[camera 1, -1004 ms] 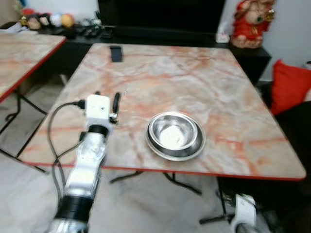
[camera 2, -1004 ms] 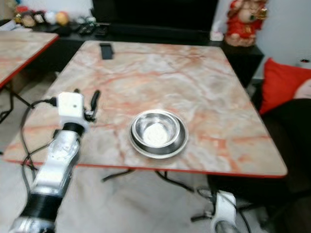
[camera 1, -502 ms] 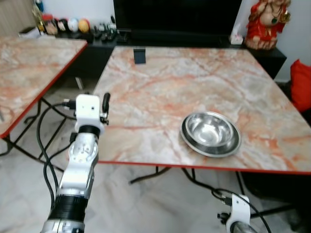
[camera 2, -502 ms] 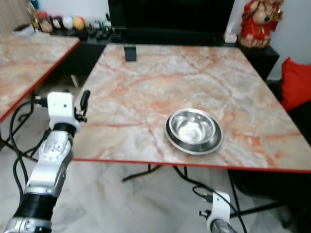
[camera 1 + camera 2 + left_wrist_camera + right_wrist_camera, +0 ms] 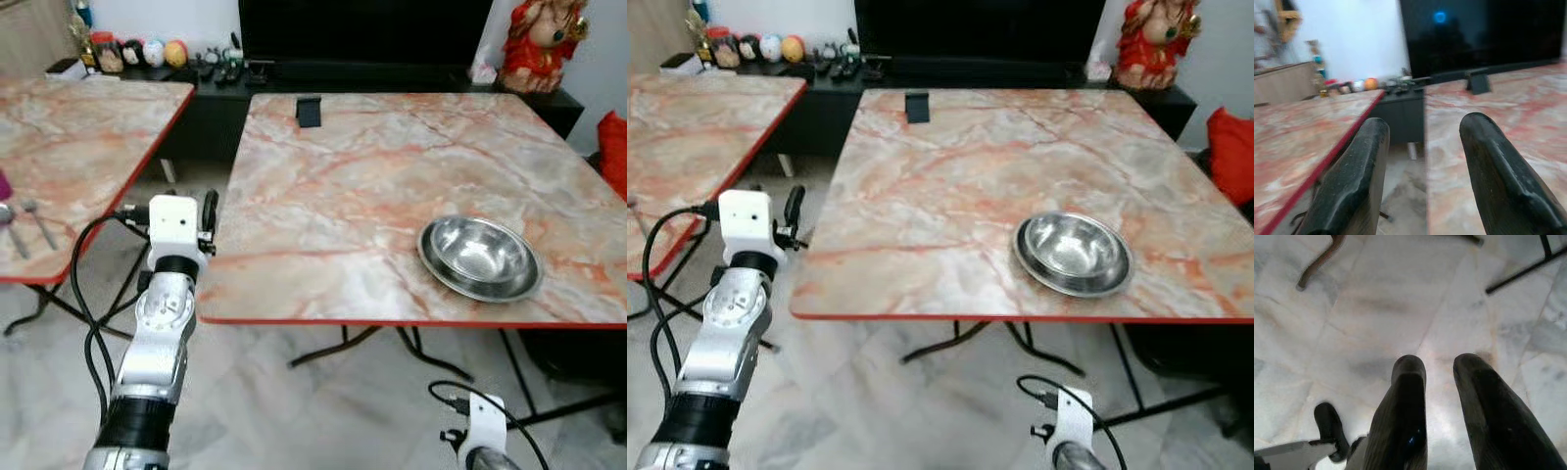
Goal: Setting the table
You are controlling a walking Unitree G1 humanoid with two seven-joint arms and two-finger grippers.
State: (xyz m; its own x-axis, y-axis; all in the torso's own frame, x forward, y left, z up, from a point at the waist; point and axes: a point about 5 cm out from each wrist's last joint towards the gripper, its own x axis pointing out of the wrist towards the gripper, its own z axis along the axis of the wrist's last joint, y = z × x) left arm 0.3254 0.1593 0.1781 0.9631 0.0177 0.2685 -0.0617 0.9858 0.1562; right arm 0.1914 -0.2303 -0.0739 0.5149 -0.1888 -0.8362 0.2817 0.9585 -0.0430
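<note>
A steel bowl point(image 5: 480, 257) rests in a shallow steel plate near the front right edge of the marble table point(image 5: 353, 186) with a red rim. My left gripper point(image 5: 207, 210) is raised off the table's front left corner, over the gap between the two tables. In the left wrist view the left gripper point(image 5: 1425, 125) is open, with nothing between its fingers. A spoon and a fork point(image 5: 29, 223) lie at the near edge of a second marble table point(image 5: 88, 127) on my left. My right gripper point(image 5: 1440, 363) hangs low, open, pointing at the floor.
A small black object point(image 5: 309, 111) stands at the far side of the main table. Behind it are a dark TV console point(image 5: 362, 73) with small items, a red figurine point(image 5: 539, 44) and a red cushion point(image 5: 615, 147). Table legs and cables cross the marble floor point(image 5: 323, 411).
The view has swung left, so the bowl now sits further right in the picture and the second table with its cutlery has come into view. My left arm keeps its raised pose.
</note>
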